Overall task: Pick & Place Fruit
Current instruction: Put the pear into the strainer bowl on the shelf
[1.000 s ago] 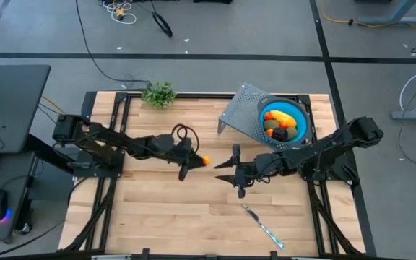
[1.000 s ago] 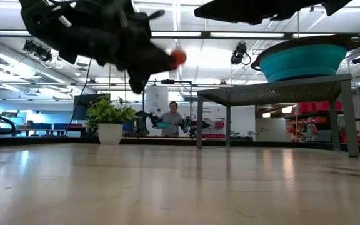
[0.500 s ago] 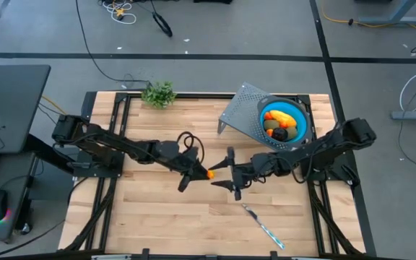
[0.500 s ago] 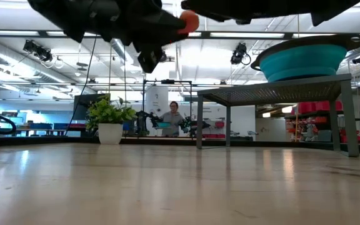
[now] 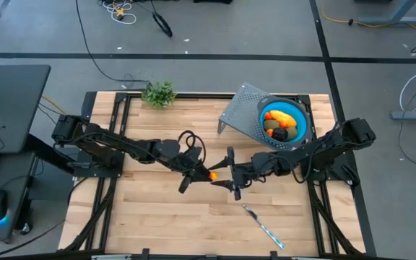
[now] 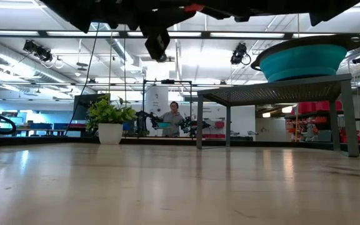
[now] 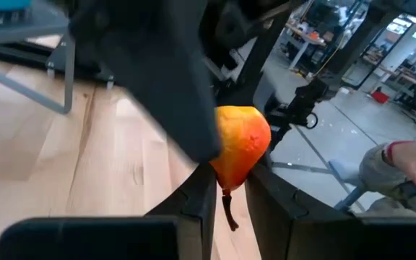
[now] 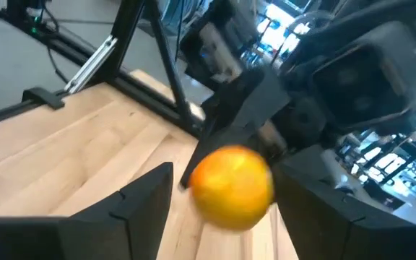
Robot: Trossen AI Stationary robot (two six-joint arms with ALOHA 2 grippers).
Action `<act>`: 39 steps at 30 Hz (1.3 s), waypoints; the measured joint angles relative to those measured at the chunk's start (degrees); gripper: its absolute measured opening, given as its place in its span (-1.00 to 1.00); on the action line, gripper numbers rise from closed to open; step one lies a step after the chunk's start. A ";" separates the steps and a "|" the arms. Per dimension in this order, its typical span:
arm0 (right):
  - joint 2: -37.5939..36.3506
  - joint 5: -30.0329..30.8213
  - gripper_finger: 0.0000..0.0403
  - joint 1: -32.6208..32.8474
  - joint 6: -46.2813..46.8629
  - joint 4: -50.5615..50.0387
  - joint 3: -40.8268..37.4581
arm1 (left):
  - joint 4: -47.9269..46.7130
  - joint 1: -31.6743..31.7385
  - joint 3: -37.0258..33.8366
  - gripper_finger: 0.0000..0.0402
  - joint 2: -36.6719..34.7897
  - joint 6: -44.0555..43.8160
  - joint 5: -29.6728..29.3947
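Observation:
A small orange fruit (image 5: 213,175) with a short dark stem hangs above the table's middle, with my left gripper (image 5: 208,174) shut on it. My right gripper (image 5: 221,175) comes at it from the table's right and is open. Its two fingers (image 8: 146,198) stand on either side of the fruit (image 8: 233,186); whether one touches it, I cannot tell. More fruit, one yellow-orange, one olive and one dark, lies in the blue bowl (image 5: 300,124) on a perforated metal stand (image 5: 240,112) at the far right. My left gripper pinches the orange fruit's narrow stem end (image 7: 231,173) between its two fingers (image 7: 199,206). They come level from the table's left. The fruit is lifted clear of the table, its round end sticking out past the fingertips and its stem (image 7: 228,214) lying between the fingers.
A knife with a blue handle (image 5: 263,224) lies near the front edge, right of centre. A leafy green sprig (image 5: 159,94) stands at the far edge. In the low view a person (image 6: 175,119) sits in the room beyond the table.
My left gripper has carried the orange fruit up and toward the table's right and near edge, bringing it between my right gripper's fingers. In the low view the fruit has risen to the picture's top.

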 joint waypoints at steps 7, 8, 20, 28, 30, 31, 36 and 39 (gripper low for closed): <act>0.00 -1.95 0.03 0.24 -0.04 0.86 0.00 | -1.56 0.00 0.00 -0.63 0.00 1.01 -0.73; 0.00 -2.00 0.01 0.24 -0.06 0.58 0.00 | -1.55 0.00 0.00 -0.63 0.00 0.98 -0.79; -0.02 -1.98 -0.06 0.22 -0.05 -0.01 0.07 | -0.26 -0.03 -0.07 -0.63 0.04 1.03 0.49; 0.00 -2.05 0.00 0.22 -0.10 -0.10 0.04 | 0.69 -0.52 -0.07 -0.63 0.02 1.92 0.67; 0.00 -2.08 0.00 0.24 0.45 -0.09 0.02 | 0.69 -0.52 -0.07 -0.63 0.02 1.95 0.69; 0.00 -2.06 0.00 0.24 0.47 -0.09 0.02 | 0.66 -0.52 -0.07 -0.63 0.02 1.97 0.69; 0.02 -2.07 -0.08 0.24 0.63 0.31 -0.02 | 0.60 -0.52 -0.07 -0.63 0.02 2.05 0.72; 0.04 -2.08 -0.13 0.24 0.62 0.66 -0.02 | 0.62 -0.57 -0.04 -0.63 -0.02 2.08 0.80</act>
